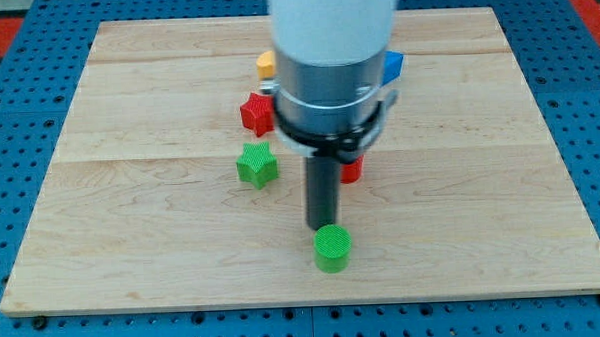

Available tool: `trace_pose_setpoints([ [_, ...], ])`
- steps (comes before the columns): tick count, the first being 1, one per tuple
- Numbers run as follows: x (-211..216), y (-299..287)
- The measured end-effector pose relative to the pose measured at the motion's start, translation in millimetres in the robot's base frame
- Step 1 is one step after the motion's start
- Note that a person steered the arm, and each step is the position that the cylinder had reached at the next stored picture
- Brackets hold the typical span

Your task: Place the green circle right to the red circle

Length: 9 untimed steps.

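The green circle (pixel 333 247) lies near the view's bottom centre of the wooden board (pixel 131 194). My tip (pixel 322 228) stands just above and slightly left of it, touching or nearly touching its upper edge. The red circle (pixel 352 170) is mostly hidden behind the rod; only a small red part shows to the rod's right, above the green circle.
A green star (pixel 257 165) lies left of the rod. A red star (pixel 257 113) sits above it. A yellow block (pixel 266 63) and a blue block (pixel 392 65) peek out beside the arm's body near the view's top. A blue pegboard (pixel 18 118) surrounds the board.
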State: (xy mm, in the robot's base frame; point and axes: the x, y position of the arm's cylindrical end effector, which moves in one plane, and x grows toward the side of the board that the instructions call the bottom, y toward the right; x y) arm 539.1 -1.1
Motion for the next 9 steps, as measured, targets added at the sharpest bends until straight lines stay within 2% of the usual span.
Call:
trace_pose_setpoints([
  [1,-1.1,-40.4],
  [2,39.2,-52.6],
  [3,68.1,-41.3],
  [4,66.8,-4.1],
  [6,23.2,20.5],
  [8,11.0,54.9],
  [9,-11.5,81.5],
])
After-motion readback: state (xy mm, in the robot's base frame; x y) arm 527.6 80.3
